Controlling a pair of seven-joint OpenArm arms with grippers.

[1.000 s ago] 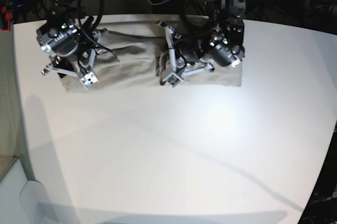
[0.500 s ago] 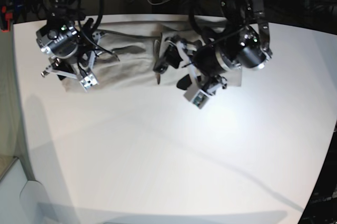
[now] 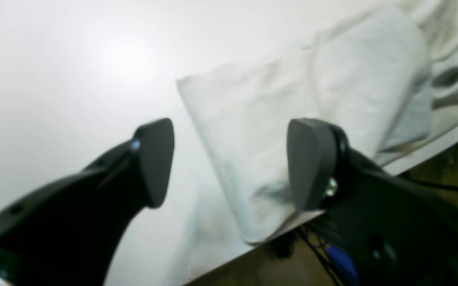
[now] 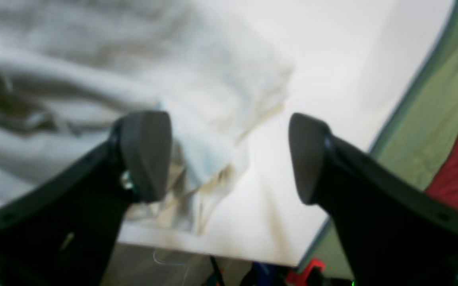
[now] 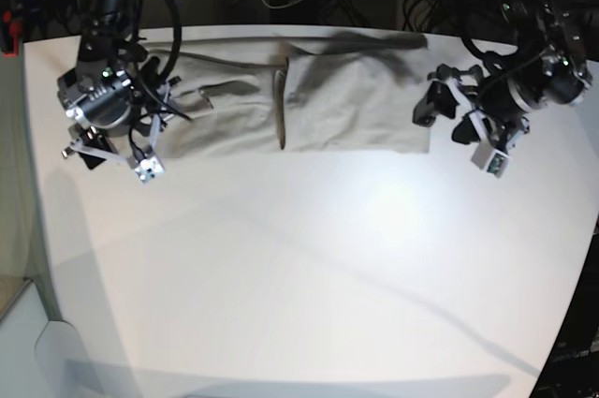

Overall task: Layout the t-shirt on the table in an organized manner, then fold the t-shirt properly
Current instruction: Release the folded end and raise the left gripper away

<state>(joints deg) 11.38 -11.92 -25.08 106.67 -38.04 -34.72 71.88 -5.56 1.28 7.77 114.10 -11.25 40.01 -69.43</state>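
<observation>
The right tool (image 4: 229,157) stands wide apart, its two dark pads empty, one at 8 o'clock and one at 4 o'clock. The beige t-shirt (image 4: 94,79) lies rumpled from 9 to 12 o'clock, one corner ending between the pads near the left one. White desk (image 4: 332,71) fills the 1 o'clock area, its edge running toward 5 o'clock.

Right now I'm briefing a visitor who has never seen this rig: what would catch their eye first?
The beige t-shirt, spread as a long band along the far edge of the white table. Next, the two black arms flanking it: the left gripper off the band's right end in the base view, the right gripper at its left end, both open and holding nothing.
</observation>
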